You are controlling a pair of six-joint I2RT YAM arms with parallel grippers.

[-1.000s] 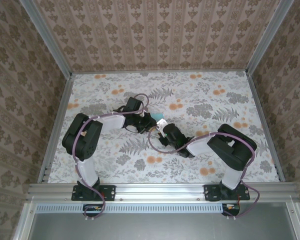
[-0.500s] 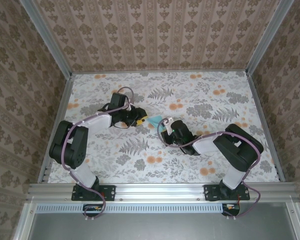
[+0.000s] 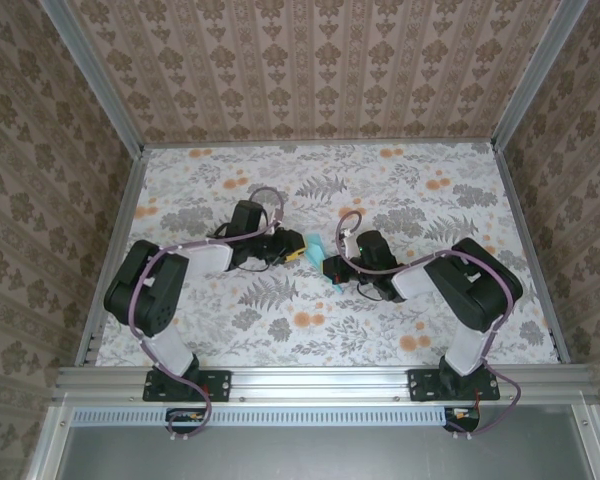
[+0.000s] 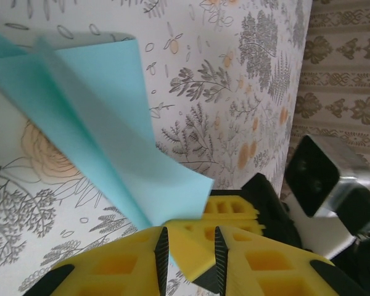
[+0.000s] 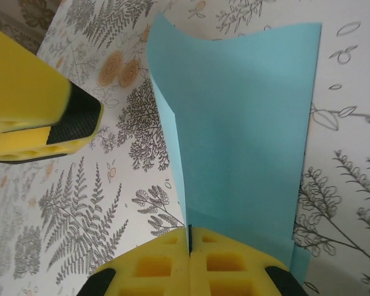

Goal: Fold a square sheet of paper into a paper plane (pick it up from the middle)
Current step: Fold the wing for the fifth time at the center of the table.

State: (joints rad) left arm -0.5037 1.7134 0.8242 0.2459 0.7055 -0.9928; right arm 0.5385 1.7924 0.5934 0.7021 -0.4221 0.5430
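Left gripper [image 3: 291,253], left of centre in the top view, is holding its fingers narrowly parted beside the square sheet of paper [image 3: 302,241], which is standing folded mid-frame, right gripper [image 3: 331,269] pinching its crease.

Near the middle of the table [image 3: 280,340], the square sheet of paper [image 5: 246,123] sits between the two grippers. The left gripper [image 4: 189,246] lies just to its left, its fingertips beside one corner of the sheet. The right gripper [image 5: 190,243] lies to the sheet's right and slightly nearer the arm bases. One edge of the sheet sits between its fingers, and the rest reaches over the table towards the left gripper.
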